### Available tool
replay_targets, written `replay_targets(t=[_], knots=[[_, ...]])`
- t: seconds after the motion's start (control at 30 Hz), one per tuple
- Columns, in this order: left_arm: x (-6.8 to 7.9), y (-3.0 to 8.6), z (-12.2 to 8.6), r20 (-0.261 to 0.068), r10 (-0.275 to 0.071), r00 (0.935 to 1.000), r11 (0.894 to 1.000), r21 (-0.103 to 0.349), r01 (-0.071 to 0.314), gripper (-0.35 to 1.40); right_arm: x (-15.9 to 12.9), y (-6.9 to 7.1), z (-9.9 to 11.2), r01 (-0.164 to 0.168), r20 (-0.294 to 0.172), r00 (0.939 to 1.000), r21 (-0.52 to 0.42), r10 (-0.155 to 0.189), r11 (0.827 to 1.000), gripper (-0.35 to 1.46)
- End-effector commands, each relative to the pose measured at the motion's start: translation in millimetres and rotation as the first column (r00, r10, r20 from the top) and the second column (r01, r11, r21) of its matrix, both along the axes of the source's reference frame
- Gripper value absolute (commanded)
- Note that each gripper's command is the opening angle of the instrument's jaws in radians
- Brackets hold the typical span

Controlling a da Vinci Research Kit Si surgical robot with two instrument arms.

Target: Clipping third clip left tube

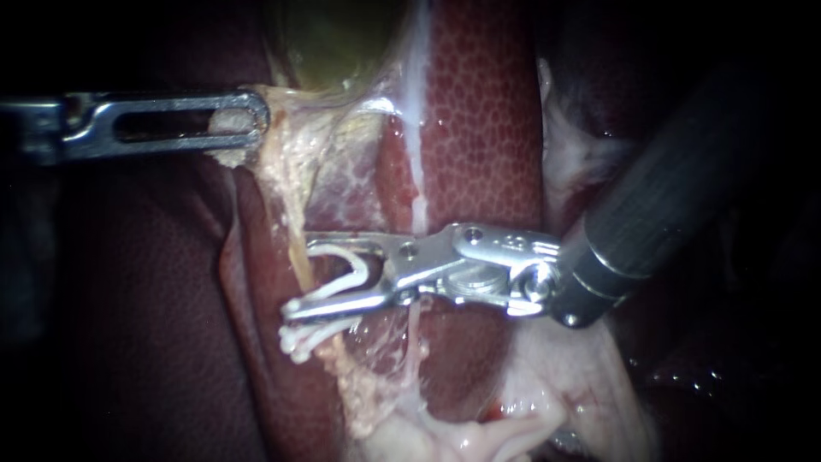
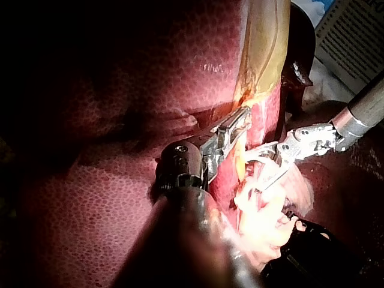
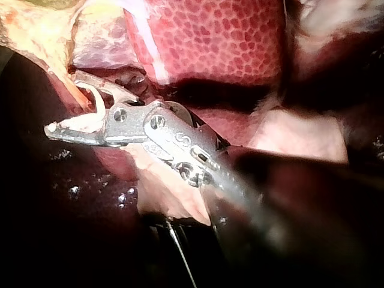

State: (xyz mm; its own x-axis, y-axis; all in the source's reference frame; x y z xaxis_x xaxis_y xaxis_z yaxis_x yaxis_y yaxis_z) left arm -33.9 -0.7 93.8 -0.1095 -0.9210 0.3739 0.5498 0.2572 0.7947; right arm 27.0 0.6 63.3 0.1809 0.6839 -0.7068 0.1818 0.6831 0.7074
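1. Tube (image 1: 295, 235): pale strand on the mottled liver (image 1: 479, 128), left of centre, below the gallbladder (image 1: 342, 43).
2. Printed sheet (image 2: 354, 36) far right; writing unreadable.
3. My right instrument (image 1: 299, 278): jaws wide, gripping an open clip (image 1: 363, 267) astride the tube.
4. My left instrument (image 1: 256, 120): jaws closed on pale tissue (image 1: 224, 121).

Endoscope: close, facing the liver (image 1: 479, 128) head-on.
Left wrist: behind left instrument (image 2: 242, 118), along its shaft.
Right wrist: behind right instrument (image 3: 65, 102), nearer.
Shared: right instrument, clip (image 3: 84, 124), liver.

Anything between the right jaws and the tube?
Only the open white clip that the right instrument holds; the tube sits at its mouth, per the endoscope view.
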Motion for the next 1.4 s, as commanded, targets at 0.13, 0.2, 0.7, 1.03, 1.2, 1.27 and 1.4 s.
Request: replay_targets(t=[0.13, 0.2, 0.7, 1.03, 1.2, 1.27, 1.4], knots=[[0.0, 0.0, 0.0, -0.001, -0.001, 1.0000, 1.000, 0.000, 0.001, -0.15, 0.6, 0.0, -0.3, 0.036, -0.028, 0.9990, 0.017, -0.035, 0.999, 0.60], [0.0, 0.0, 0.0, -0.001, 0.000, 1.0000, 1.000, 0.000, 0.000, -0.15, 0.8, 0.0, -0.4, 0.053, -0.040, 0.9979, 0.027, -0.052, 0.998, 0.60], [-0.1, -0.1, 0.1, 0.001, 0.001, 1.0000, 1.000, 0.000, -0.001, -0.15, 2.0, 0.6, 0.2, 0.091, -0.069, 0.9938, 0.045, -0.088, 0.995, 0.56], [-0.1, -0.1, 0.1, 0.001, 0.001, 1.0000, 1.000, 0.000, -0.001, -0.15, 1.5, 1.1, 0.5, 0.092, -0.069, 0.9937, 0.053, -0.088, 0.994, 0.32], [-0.1, -0.1, 0.1, 0.001, 0.001, 1.0000, 1.000, 0.000, -0.001, -0.15, 1.2, 1.5, 0.2, 0.075, -0.056, 0.9959, 0.055, -0.071, 0.996, 0.23], [-0.1, -0.1, 0.1, 0.001, 0.001, 1.0000, 1.000, 0.000, -0.001, -0.15, 1.1, 1.7, 0.1, 0.069, -0.052, 0.9964, 0.055, -0.067, 0.996, 0.17], [-0.1, -0.1, 0.1, 0.001, 0.001, 1.0000, 1.000, -0.001, -0.001, -0.15, 0.8, 1.9, 0.1, 0.069, -0.052, 0.9964, 0.057, -0.066, 0.996, 0.00]])
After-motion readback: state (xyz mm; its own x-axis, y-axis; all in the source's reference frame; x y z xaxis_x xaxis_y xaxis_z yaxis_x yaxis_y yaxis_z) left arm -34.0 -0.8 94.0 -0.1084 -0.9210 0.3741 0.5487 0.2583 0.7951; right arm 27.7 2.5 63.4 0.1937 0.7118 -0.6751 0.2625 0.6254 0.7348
